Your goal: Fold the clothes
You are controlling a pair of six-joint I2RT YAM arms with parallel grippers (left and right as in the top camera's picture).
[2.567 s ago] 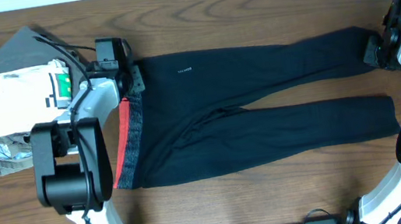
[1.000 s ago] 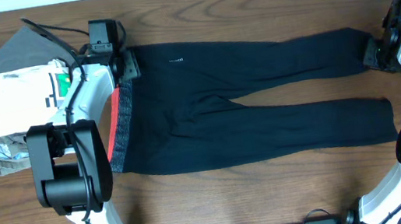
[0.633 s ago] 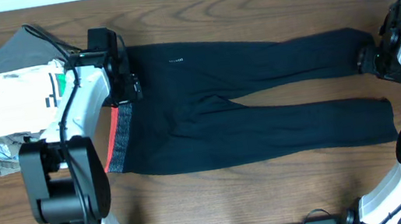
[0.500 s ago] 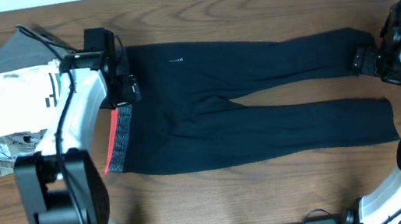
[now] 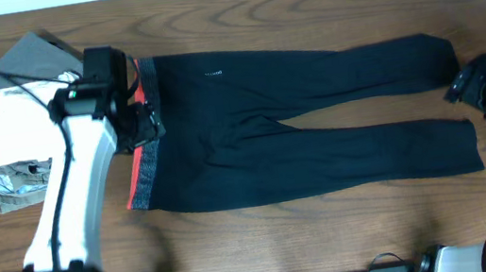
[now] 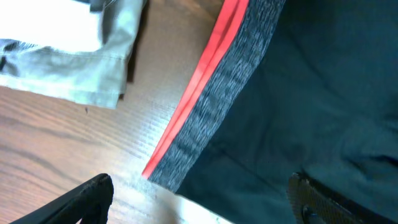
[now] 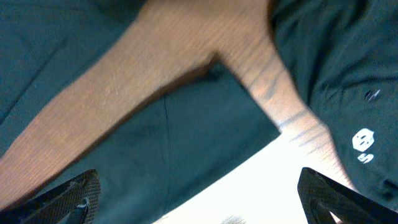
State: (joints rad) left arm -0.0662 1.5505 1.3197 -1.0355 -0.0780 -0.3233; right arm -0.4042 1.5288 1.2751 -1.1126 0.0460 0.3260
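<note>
Both tools should bite the near edge together, I reckon, left tool (image 6: 200, 182) at the grey waistband (image 5: 145, 173) and right tool (image 7: 199, 176) at the bottom leg's hem (image 5: 446, 55), then carry it over evenly so the trousers (image 5: 298, 119), lying flat along the surface (image 5: 334, 238), halve lengthwise. Right now both are spread wide and holding nothing: left hangs over the waistband, right just past the hem.

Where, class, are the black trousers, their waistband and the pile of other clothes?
black trousers (image 5: 311, 79): overhead view, on the upper leg.
waistband (image 6: 221, 93): left wrist view, on the grey band.
pile of other clothes (image 5: 21, 115): overhead view, on the white top garment.
</note>
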